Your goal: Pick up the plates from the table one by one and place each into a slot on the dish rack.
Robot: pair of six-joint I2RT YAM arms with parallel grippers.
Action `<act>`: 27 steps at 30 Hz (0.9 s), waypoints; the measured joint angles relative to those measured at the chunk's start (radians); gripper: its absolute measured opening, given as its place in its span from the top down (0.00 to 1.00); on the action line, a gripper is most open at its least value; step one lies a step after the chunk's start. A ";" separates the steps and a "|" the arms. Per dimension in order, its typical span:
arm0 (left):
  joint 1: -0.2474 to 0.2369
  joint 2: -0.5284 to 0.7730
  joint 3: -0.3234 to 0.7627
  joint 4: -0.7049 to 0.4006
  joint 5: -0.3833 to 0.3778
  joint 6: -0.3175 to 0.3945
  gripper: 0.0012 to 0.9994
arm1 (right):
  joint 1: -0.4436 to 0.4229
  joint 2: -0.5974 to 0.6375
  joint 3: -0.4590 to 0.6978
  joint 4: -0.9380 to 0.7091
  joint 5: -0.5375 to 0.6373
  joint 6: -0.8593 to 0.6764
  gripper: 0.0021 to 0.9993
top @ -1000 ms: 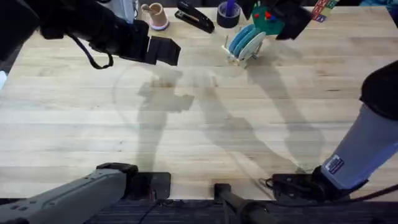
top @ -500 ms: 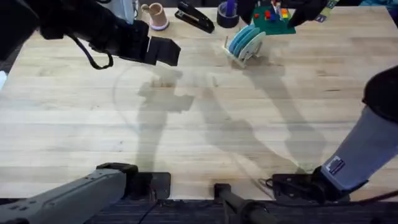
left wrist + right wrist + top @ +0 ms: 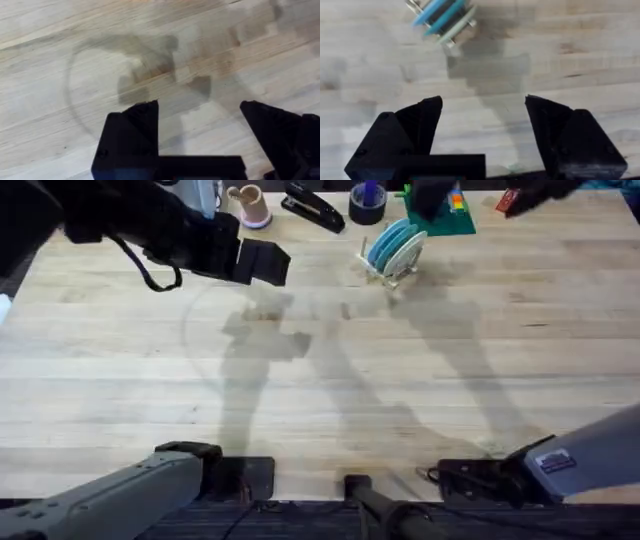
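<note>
Overhead, plates (image 3: 396, 246) fill the dish rack (image 3: 388, 268); wrist views show both pincers spread.

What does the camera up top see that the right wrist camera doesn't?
Only the overhead view: the left gripper hovering over the table, and a pink cup, a stapler and a dark cup with something purple in it along the far edge. Only the right wrist view: the right gripper up close, fingers spread wide with nothing between them. Both show the wooden table and the dish rack with plates standing in it, two blue and one pale.
</note>
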 joint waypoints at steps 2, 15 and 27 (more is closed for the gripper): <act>0.000 0.000 0.000 0.000 0.000 0.000 0.00 | 0.000 -0.057 -0.074 0.015 0.000 -0.004 0.00; 0.000 0.000 0.000 -0.026 0.000 0.000 0.00 | 0.061 -0.297 -0.396 0.095 -0.045 -0.028 0.00; 0.000 0.000 0.000 -0.026 0.000 0.000 0.01 | 0.149 -0.431 -0.499 0.109 -0.053 -0.034 0.01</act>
